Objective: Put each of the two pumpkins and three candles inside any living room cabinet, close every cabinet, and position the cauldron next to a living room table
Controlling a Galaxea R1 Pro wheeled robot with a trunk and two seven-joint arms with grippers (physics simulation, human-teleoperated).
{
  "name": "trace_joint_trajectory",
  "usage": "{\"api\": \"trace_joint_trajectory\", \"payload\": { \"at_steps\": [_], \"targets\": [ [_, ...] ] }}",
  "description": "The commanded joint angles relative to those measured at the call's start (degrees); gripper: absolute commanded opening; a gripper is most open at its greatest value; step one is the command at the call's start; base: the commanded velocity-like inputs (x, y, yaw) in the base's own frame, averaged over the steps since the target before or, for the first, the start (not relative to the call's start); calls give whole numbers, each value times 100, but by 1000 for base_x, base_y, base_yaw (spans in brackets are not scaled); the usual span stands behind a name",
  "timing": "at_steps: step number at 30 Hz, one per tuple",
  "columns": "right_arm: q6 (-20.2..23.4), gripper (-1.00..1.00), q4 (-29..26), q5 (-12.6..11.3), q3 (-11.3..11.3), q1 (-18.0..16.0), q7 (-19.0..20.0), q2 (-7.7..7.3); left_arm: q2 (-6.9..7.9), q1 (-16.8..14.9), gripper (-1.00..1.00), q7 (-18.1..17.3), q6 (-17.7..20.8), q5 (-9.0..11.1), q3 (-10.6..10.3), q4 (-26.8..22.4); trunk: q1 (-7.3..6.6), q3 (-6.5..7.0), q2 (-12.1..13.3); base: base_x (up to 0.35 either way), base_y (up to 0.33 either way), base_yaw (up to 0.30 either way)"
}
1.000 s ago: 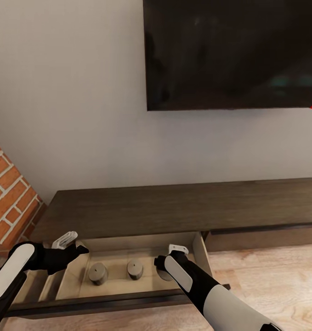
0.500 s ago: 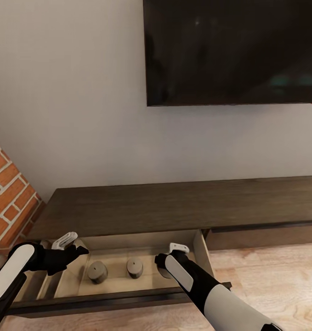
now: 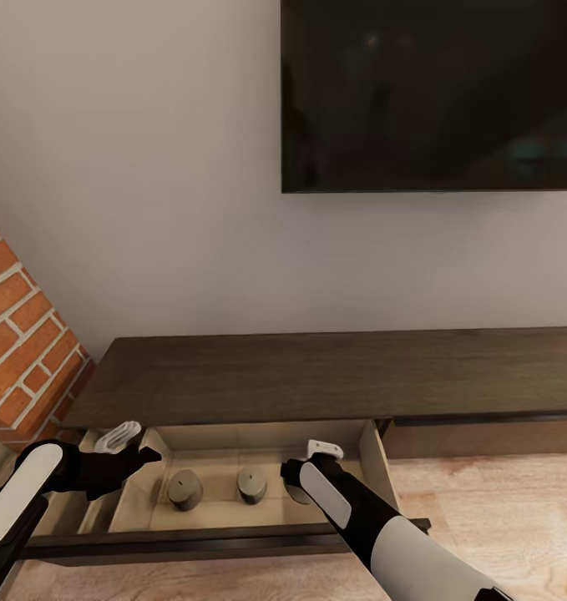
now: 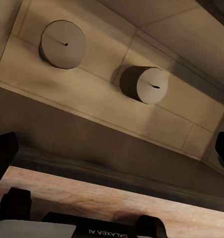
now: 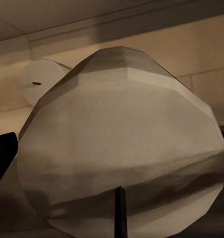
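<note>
The dark brown cabinet has one drawer pulled out, showing its pale beige inside. Two candles stand in it, one to the left of the other. The third candle sits at the drawer's right end between the fingers of my right gripper, which is open around it and hides most of it from the head camera. My left gripper hovers open and empty over the drawer's left end. The pumpkins are out of view.
A black TV hangs on the wall above the cabinet. A brick wall stands at the left. To the right lie a closed drawer front and wooden floor.
The whole picture has shifted a little to the right, so the camera has moved. Both arms and the candles hold their places in the drawer.
</note>
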Motion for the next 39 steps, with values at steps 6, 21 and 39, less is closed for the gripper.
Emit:
{"api": "trace_joint_trajectory", "payload": {
  "at_steps": [6,21,39],
  "targets": [
    [14,-100,-9,-31,21,-6,-42,-5,5,-4,100,60,-1,58,-11,-18,-1,-5,-2,79,0,4],
    [65,-100,56,-108,-1,-6,-42,-11,8,86,100,60,-1,57,-17,-286,-1,-5,-2,49,0,0],
    [-249,-100,87,-60,-5,-6,-50,-12,13,274,100,51,1,88,43,-649,373,-310,-684,0,0,0]
  ]
}}
